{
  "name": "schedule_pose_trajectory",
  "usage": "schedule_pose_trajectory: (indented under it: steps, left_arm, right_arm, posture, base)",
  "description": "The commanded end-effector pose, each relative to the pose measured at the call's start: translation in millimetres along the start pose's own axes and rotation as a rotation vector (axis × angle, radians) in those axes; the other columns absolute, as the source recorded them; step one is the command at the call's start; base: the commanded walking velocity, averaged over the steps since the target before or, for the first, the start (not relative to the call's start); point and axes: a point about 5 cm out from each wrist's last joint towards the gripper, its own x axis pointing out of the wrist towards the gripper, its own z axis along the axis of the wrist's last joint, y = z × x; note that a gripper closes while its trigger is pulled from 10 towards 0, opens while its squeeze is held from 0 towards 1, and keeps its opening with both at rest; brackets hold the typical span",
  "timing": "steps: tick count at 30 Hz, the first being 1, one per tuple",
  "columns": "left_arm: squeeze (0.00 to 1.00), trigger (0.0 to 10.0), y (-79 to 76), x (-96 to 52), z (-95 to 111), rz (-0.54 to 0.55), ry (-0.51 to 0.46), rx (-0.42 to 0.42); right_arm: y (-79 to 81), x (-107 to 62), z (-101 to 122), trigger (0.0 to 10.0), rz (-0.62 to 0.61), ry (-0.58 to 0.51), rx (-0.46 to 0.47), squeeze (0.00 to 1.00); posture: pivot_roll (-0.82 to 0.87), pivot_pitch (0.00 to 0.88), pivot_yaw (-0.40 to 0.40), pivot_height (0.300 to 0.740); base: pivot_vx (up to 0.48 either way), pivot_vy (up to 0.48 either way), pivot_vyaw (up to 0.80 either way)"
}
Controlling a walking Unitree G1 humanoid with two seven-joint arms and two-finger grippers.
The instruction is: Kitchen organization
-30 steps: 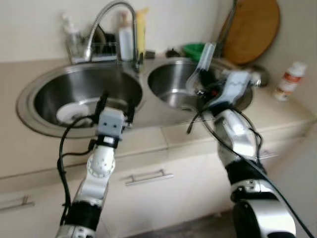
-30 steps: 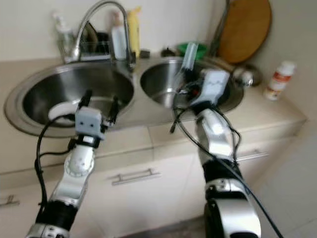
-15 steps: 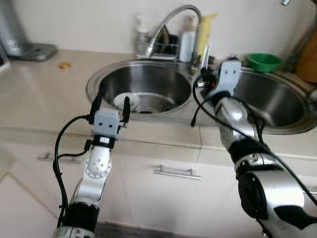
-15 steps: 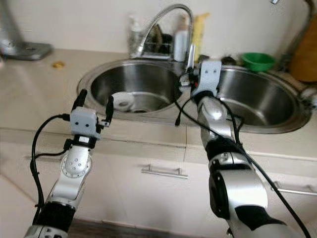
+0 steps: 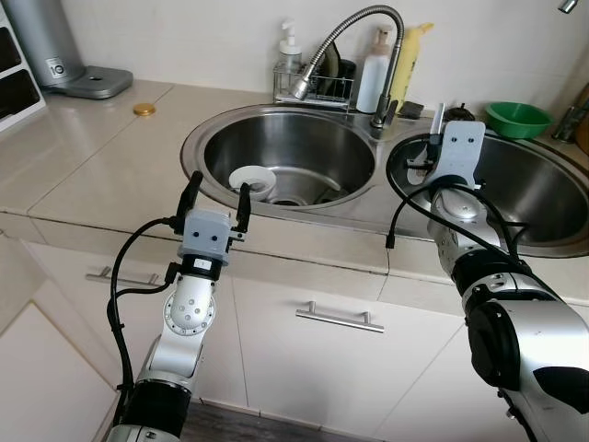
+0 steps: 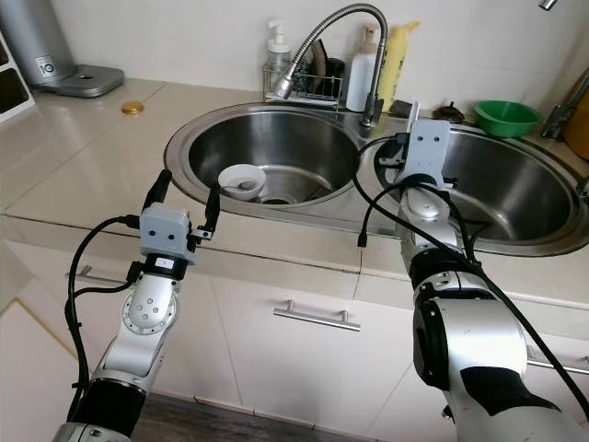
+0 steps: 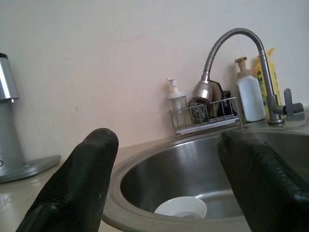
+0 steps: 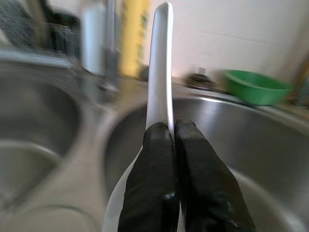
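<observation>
Faucet (image 5: pixel 354 41) arches between basins; right gripper (image 8: pixel 169 133) jaws clamp a white utensil (image 8: pixel 161 63), left gripper (image 5: pixel 217 191) jaws apart.

We see two silver arms, each a chain of rounded metallic segments with dark bands at the joints. Behind the left tool (image 5: pixel 217 192) sits a pale grey boxy housing with small dark screw holes, and black cables loop from it down the forearm. The right tool (image 8: pixel 174 140) has the same grey block behind it, black cables trailing below. Its fingers (image 8: pixel 149 193) are black, softly textured and rounded.
</observation>
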Motion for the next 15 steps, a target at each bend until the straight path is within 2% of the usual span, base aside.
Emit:
schedule_pose_trajectory:
  steps: [1, 4, 5, 6, 7, 10, 12, 13, 14, 15]
  left_arm:
    - [0.0, 10.0, -0.3, -1.4, 0, 0.002, 0.007, 0.001]
    - [0.0, 10.0, -0.5, -1.6, 0, 0.003, 0.009, 0.001]
    - [0.0, 10.0, -0.4, -1.9, 0, 0.003, 0.01, 0.0]
    - [0.0, 10.0, -0.4, -2.2, 0, 0.003, 0.012, 0.0]
    - [0.0, 10.0, -0.4, -3.0, -1, 0.001, 0.015, 0.0]
    - [0.0, 10.0, -0.3, -4.1, -2, 0.0, 0.019, 0.001]
    - [0.0, 10.0, -0.6, -4.3, -2, -0.002, 0.021, 0.0]
    - [0.0, 10.0, -1.2, -4.4, -2, -0.005, 0.023, -0.001]
    - [0.0, 10.0, -1.2, -4.4, -2, -0.005, 0.023, -0.001]
    - [0.0, 10.0, -1.9, -4.4, -2, -0.007, 0.024, -0.004]
  right_arm:
    - [-21.6, -0.1, -11, 0.0, -0.101, 0.046, -0.094, 0.0]
    - [-30.0, -1.3, -17, 0.0, -0.132, 0.071, -0.139, 0.0]
    - [-33.9, -1.9, -20, 2.5, -0.142, 0.082, -0.169, 0.0]
    - [-36.6, -2.4, -22, 2.5, -0.149, 0.089, -0.19, 0.0]
    - [-41.8, -3.2, -26, 10.0, -0.165, 0.101, -0.221, 0.0]
    - [-49.1, -4.8, -31, 10.0, -0.184, 0.127, -0.264, 0.0]
    - [-49.0, -5.6, -34, 10.0, -0.172, 0.138, -0.253, 0.0]
    - [-48.4, -6.8, -38, 10.0, -0.159, 0.157, -0.234, 0.62]
    - [-48.4, -6.8, -38, 10.0, -0.159, 0.157, -0.234, 0.62]
    - [-46.8, -7.7, -41, 10.0, -0.144, 0.162, -0.211, 1.0]
  posture:
    - [0.15, 0.0, -0.059, 0.74]
    - [0.15, 0.0, -0.059, 0.74]
    - [0.15, 0.0, -0.059, 0.74]
    - [0.15, 0.0, -0.059, 0.74]
    - [0.15, 0.0, -0.058, 0.74]
    - [0.15, 0.0, -0.057, 0.74]
    - [0.14, 0.0, -0.053, 0.74]
    - [0.14, 0.0, -0.052, 0.74]
    - [0.14, 0.0, -0.052, 0.74]
    - [0.14, 0.0, -0.049, 0.74]
  base:
    - [0.0, 0.0, 0.0]
    - [0.0, 0.0, 0.0]
    - [0.0, 0.0, 0.0]
    - [0.0, 0.0, 0.0]
    - [0.0, 0.0, 0.0]
    - [0.0, 0.0, 0.0]
    - [0.0, 0.0, 0.0]
    - [0.0, 0.0, 0.0]
    - [0.0, 0.0, 0.0]
    - [0.0, 0.0, 0.0]
